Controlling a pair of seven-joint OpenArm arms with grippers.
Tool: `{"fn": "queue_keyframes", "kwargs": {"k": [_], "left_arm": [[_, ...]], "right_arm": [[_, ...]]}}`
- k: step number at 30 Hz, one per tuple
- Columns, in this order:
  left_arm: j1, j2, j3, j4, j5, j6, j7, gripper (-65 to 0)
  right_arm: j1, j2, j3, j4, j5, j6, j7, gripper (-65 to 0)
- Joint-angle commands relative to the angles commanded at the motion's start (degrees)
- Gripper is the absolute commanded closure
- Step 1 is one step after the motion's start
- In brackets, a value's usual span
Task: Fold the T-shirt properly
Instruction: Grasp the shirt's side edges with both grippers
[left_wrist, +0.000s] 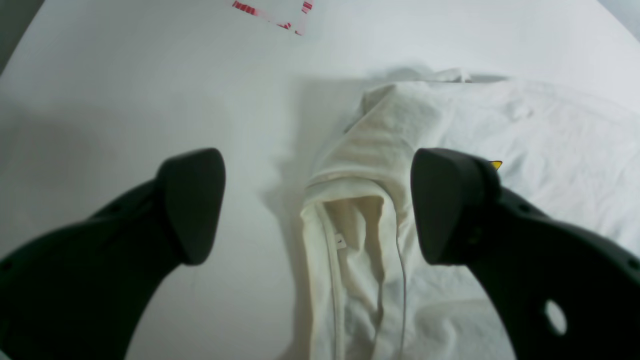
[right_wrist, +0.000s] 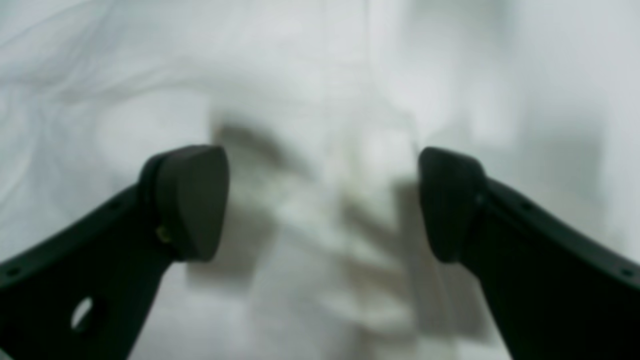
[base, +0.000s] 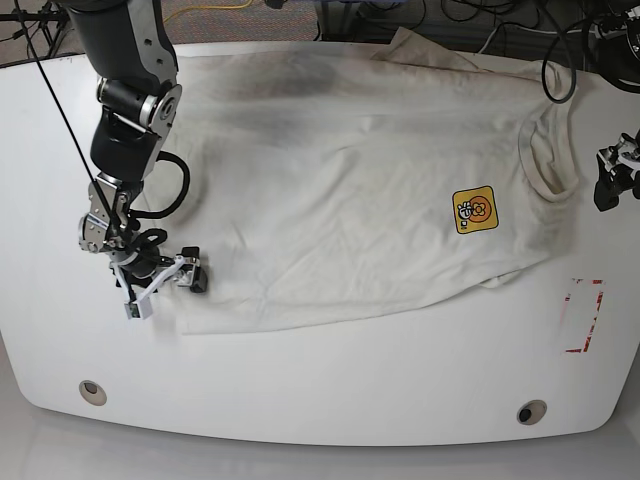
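We find the T-shirt (base: 360, 190) spread flat across the white table (base: 330, 390), collar toward the base view's right, its yellow logo patch (base: 474, 210) facing up. The left gripper (left_wrist: 318, 205) hovers with its jaws spread wide over the collar (left_wrist: 350, 240), clasping nothing. The right gripper (base: 165, 285) sits low at the shirt's hem corner on the base view's left; its wrist view, though blurred, shows both fingers (right_wrist: 192, 200) parted over pale cloth, nothing between them. A red-striped marker (base: 584, 315) lies near the table's right edge.
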Motion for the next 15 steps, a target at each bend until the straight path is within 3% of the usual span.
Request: {"fn": "queue_keyframes", "kwargs": {"k": [8,12,15], "left_arm": [[-1.1,0.0,2.4,-0.2,0.0,0.0,0.0,-54.7],[-2.9,0.0,3.3,-2.1,0.1,0.1,0.0,-55.0],[-3.4,0.0,4.2,-4.6,0.1,0.1,0.0,-55.3]], "right_arm": [[-0.2,-1.8,0.0,0.0,0.0,0.0,-0.1,-55.2],[-0.2,-2.3,-0.1,0.0,0.0,0.0,-0.1,-44.5],[-0.2,-2.3,-0.1,0.1,0.0,0.0,-0.1,-33.0]]}}
